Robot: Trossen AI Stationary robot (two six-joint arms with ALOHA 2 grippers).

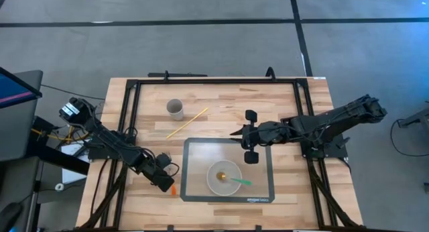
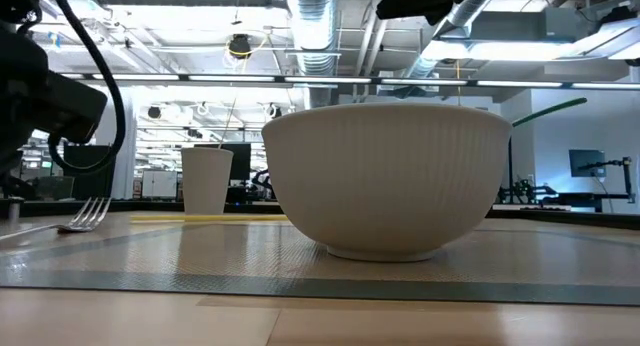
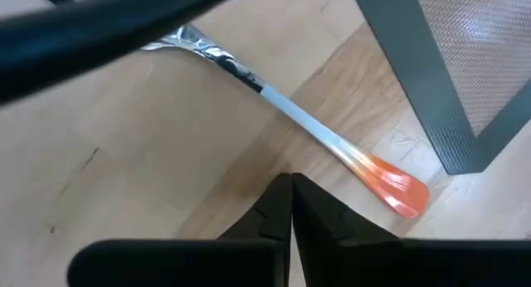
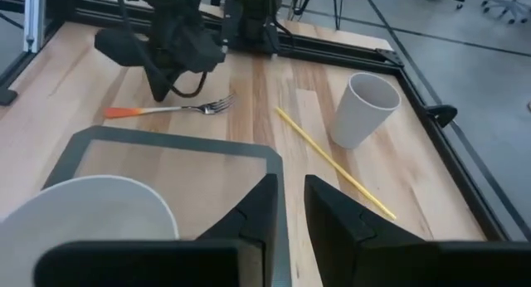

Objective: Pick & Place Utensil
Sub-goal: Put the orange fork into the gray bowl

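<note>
Orange-handled fork [image 3: 332,146] below left hand [image 3: 291,206]

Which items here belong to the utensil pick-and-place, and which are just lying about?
Job: fork with orange handle, on the wood beside the mat; left gripper over it, fingers shut; bowl, already holding a green utensil.
Lying about: cup, yellow stick, mat. Right gripper waits above the mat.

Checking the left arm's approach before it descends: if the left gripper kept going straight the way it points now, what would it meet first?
Most likely the fork: the left gripper, fingers shut, points at its handle near the orange end. Depth is unclear; slightly off, it meets bare table.
</note>
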